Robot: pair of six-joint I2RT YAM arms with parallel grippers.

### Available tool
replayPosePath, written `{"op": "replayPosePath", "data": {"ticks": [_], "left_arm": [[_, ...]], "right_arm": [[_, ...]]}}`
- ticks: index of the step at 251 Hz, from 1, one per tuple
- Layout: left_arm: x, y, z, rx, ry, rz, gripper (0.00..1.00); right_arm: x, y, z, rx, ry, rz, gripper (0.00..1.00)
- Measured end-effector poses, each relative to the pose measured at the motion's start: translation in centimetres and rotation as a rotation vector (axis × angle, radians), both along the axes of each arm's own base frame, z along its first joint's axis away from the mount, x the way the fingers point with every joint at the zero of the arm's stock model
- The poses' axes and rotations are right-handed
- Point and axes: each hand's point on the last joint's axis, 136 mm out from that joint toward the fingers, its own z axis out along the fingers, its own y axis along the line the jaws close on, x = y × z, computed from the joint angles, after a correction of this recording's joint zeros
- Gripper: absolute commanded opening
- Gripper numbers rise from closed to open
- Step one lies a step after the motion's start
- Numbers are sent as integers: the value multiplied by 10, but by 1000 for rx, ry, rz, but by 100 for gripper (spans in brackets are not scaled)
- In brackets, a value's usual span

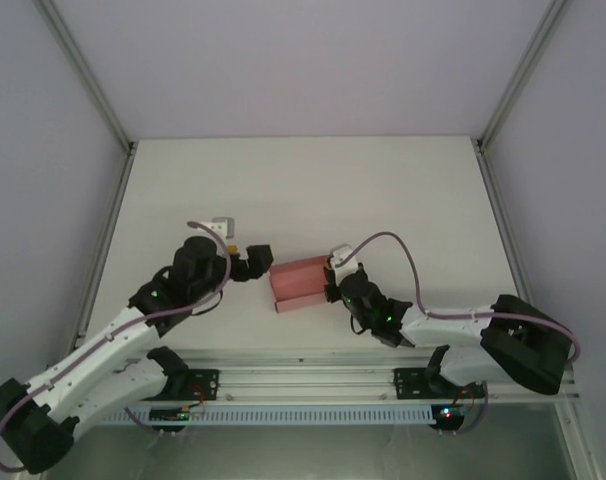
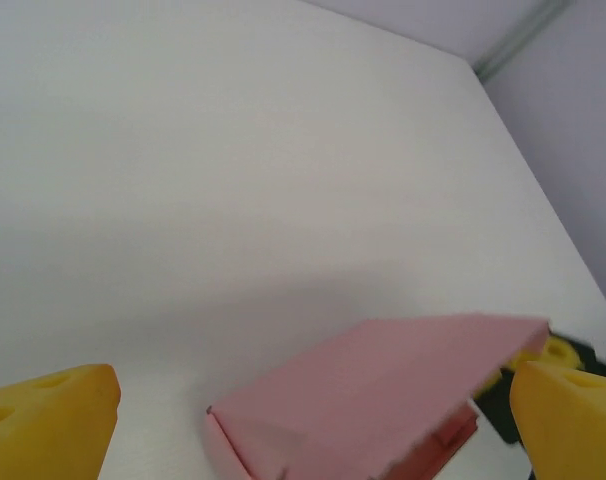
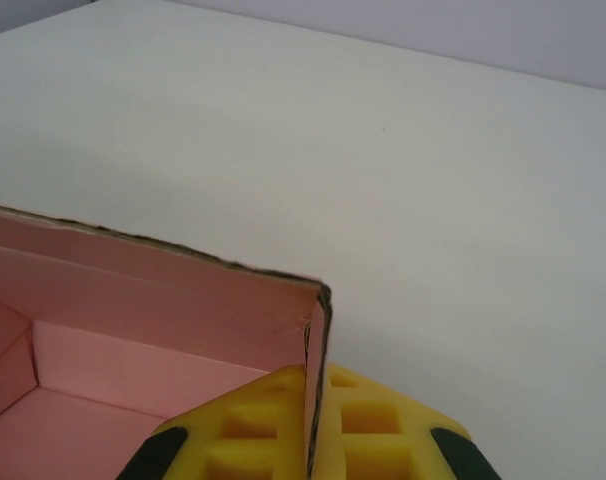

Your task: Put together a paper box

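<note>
At the near middle of the white table (image 1: 383, 190), my right gripper (image 3: 314, 385) pinches a wall at the right end of the pink paper box (image 1: 298, 283), pads closed on the card. My left gripper (image 1: 257, 260) hangs just beside the box's left end, its yellow fingers (image 2: 53, 415) spread wide.

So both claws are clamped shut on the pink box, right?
Not quite. Only the right claw is clamped shut on the pink box, gripping its wall. The left wrist view shows the left claw wide open at the box's other end.
</note>
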Motion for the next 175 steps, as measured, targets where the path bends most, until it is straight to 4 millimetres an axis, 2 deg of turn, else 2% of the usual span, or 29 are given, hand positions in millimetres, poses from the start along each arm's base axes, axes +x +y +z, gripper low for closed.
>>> {"op": "replayPosePath", "data": {"ticks": [20, 41, 63, 81, 98, 136, 157, 175], "left_arm": [[8, 13, -13, -44, 116, 80, 100], [11, 20, -37, -101, 259, 131, 100], [6, 16, -67, -158, 410, 129, 100], [-6, 7, -93, -187, 544, 106, 100], [-17, 1, -110, -205, 642, 87, 100], [-25, -11, -116, -264, 722, 48, 96], [-27, -18, -118, -296, 738, 24, 88], [-31, -23, -125, -304, 758, 5, 77]], "right_arm": [[-3, 0, 0, 1, -13, 9, 1], [-7, 0, -1, -4, -26, 17, 1], [-10, 0, -1, -9, -39, 23, 2], [-14, -1, -2, -9, -48, 31, 3], [-17, -1, -2, -11, -56, 38, 4], [-23, 1, -2, -24, -68, 48, 8], [-29, 3, -2, -29, -69, 61, 9], [-33, 4, -3, -41, -65, 74, 11]]}}
